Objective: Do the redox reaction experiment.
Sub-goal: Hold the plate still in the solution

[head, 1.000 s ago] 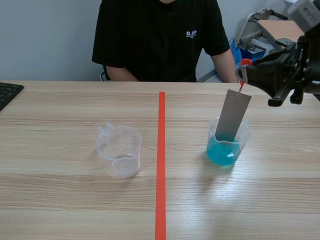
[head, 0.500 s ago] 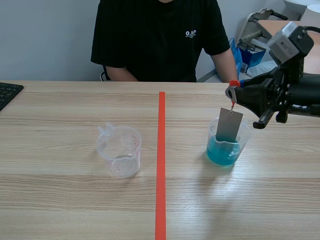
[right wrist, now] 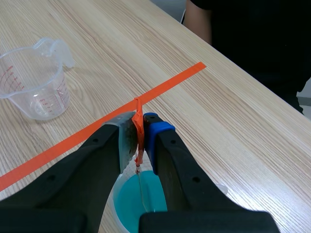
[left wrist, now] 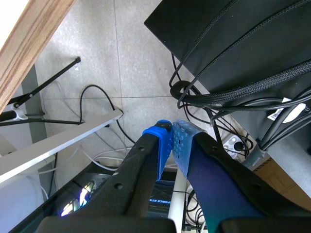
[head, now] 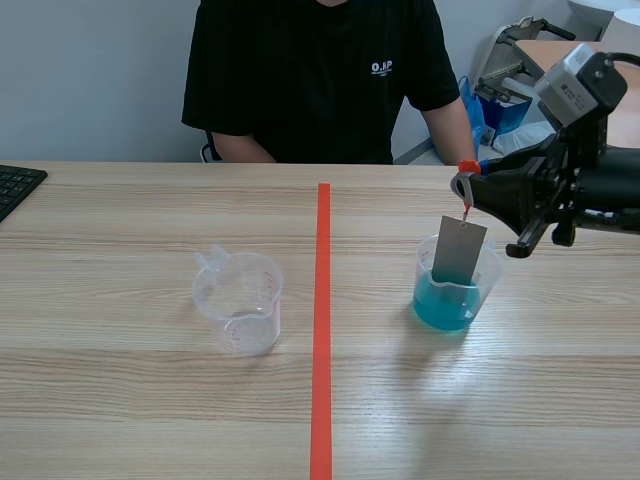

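**Metal strip hanging in the blue beaker**

My right pincer (head: 464, 187) is clamped on a small orange-red tag (right wrist: 138, 124). From that tag a flat grey metal strip (head: 458, 250) hangs slightly tilted, its lower end inside the clear plastic beaker of blue liquid (head: 450, 300). I cannot tell how deep it reaches. The beaker stands right of the orange-red tape line (head: 322, 330), just below my fingers. Left of the line, well apart, sits an empty clear plastic measuring cup with red markings (head: 238, 300). My left pincer (left wrist: 171, 141) is off the table, its blue pads pressed together on nothing, over a grey floor with black cables (left wrist: 218, 92). A person in a black T-shirt (head: 315, 80) sits across the table.
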`<state>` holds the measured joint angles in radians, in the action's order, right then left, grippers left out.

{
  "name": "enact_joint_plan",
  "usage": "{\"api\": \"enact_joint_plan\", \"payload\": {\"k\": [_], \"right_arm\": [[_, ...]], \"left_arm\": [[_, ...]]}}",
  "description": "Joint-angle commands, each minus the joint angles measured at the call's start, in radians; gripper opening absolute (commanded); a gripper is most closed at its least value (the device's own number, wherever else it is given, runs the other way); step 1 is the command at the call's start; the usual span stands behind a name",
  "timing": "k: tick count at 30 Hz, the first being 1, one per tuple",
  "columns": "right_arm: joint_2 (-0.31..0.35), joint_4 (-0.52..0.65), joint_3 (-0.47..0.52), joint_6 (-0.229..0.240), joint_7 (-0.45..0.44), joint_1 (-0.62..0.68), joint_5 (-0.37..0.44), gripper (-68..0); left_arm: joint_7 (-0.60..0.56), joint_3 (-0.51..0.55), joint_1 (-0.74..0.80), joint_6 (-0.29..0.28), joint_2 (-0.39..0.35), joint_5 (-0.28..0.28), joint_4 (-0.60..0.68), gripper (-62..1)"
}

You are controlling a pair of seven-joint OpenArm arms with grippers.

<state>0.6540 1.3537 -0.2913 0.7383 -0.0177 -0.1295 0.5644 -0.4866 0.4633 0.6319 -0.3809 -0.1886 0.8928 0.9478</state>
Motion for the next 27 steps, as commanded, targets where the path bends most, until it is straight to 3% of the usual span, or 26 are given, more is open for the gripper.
{"api": "enact_joint_plan", "payload": {"k": [1,27], "right_arm": [[0.016,0.01,0.002,0.007,0.003,-0.015,-0.005,-66.0],[0.039,0.013,0.002,0.007,0.003,-0.014,0.005,-66.0]], "left_arm": [[-0.009,0.008,0.013,0.002,-0.009,-0.006,0.013,-56.9],[-0.005,0.008,0.013,0.002,-0.009,-0.006,0.013,-56.9]]}}
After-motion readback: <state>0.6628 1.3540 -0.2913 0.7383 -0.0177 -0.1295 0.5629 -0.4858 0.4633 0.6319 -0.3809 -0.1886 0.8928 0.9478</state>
